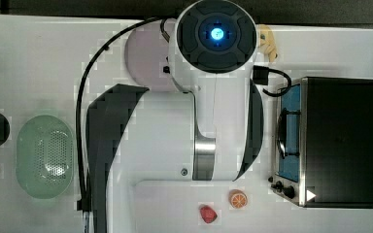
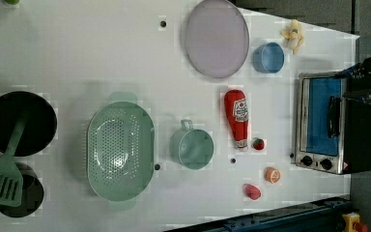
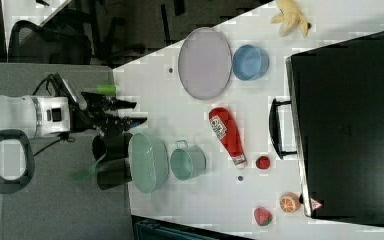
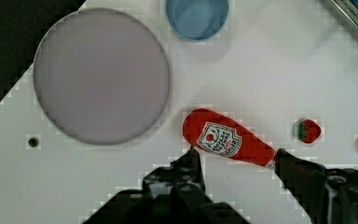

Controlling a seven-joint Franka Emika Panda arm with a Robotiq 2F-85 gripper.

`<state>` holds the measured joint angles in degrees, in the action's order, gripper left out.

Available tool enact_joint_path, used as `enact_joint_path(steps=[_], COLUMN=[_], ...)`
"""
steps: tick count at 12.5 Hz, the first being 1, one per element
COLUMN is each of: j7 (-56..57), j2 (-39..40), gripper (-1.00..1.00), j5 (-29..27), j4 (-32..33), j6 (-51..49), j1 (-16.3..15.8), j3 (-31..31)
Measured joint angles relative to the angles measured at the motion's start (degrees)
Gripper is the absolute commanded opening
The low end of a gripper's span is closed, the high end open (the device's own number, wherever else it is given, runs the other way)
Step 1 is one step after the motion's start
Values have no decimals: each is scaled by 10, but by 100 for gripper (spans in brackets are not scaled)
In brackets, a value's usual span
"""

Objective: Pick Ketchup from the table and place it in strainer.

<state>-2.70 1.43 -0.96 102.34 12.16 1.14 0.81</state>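
We see gripper (image 4: 235, 156) spread wide, nothing held. Ketchup bottle (image 4: 228, 138) lies flat on white table (image 4: 261, 70), in line with gap between black fingers (image 4: 191, 163), not gripped. Lavender plate (image 4: 101, 74) and blue bowl (image 4: 196, 16) lie beyond bottle. Mint strainer (image 2: 120, 151) well apart from bottle, teal cup (image 2: 193, 146) between them.

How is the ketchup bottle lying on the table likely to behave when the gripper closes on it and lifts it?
The ketchup bottle lies flat on its side on the white table, and its rounded body suggests it may roll if nudged. Its smooth red surface could slip between the fingers. It tapers to a narrow neck, so a grip near that end would probably let the fat end droop.
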Motion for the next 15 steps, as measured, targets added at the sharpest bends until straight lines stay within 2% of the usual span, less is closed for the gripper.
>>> enact_joint_path(steps=[3,6,9,12,15], j7=[0,10,59,147,282], j2=[-102,-155,-153,-129,-74], gripper=[100,100,100,100,100], j5=[-3,-8,-7,-6,-8], j4=[88,87,101,147,186], j6=[-82,-77,-40,20,79], j1=[41,60,62,66,61], j3=[21,19,21,38,60])
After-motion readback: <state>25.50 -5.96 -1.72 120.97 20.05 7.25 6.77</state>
